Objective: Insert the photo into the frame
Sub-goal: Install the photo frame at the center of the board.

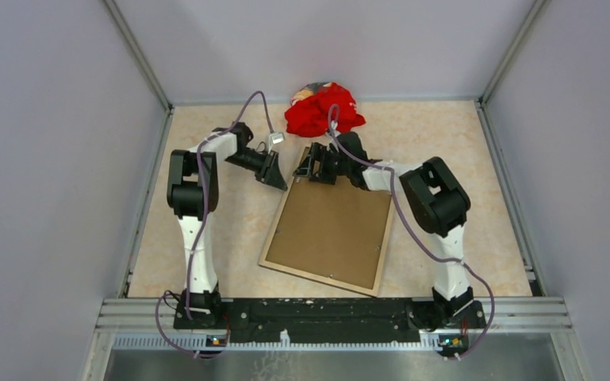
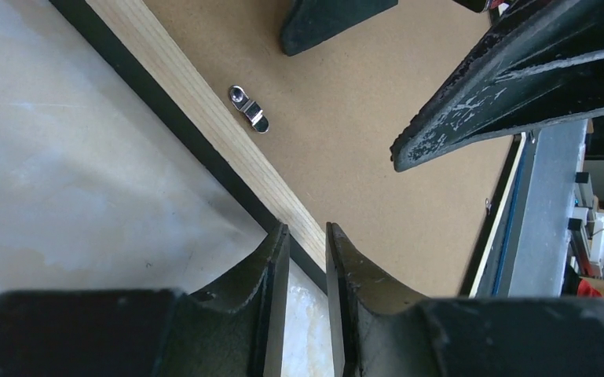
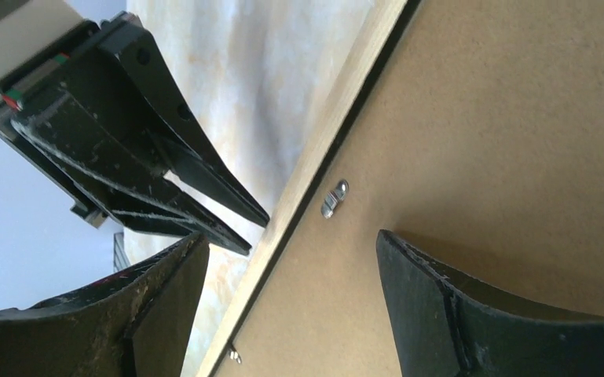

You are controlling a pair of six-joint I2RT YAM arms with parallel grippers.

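The frame (image 1: 317, 279) lies face down on the table, its pale wood back up, with the brown hardboard backing (image 1: 329, 226) set in it. The photo is not in view. My left gripper (image 1: 274, 171) hovers at the frame's left edge, fingers nearly together with nothing between them; in the left wrist view (image 2: 307, 228) its tips sit at the wood rim (image 2: 204, 102). My right gripper (image 1: 309, 168) is open at the left edge; in the right wrist view (image 3: 291, 236) it straddles the rim (image 3: 298, 184), one finger over the backing (image 3: 503, 118).
A small metal retaining clip (image 2: 249, 108) lies turned over the backing near the rim, also visible in the right wrist view (image 3: 334, 198). A crumpled red cloth (image 1: 324, 109) lies at the back of the table, behind the grippers. Grey walls enclose the table.
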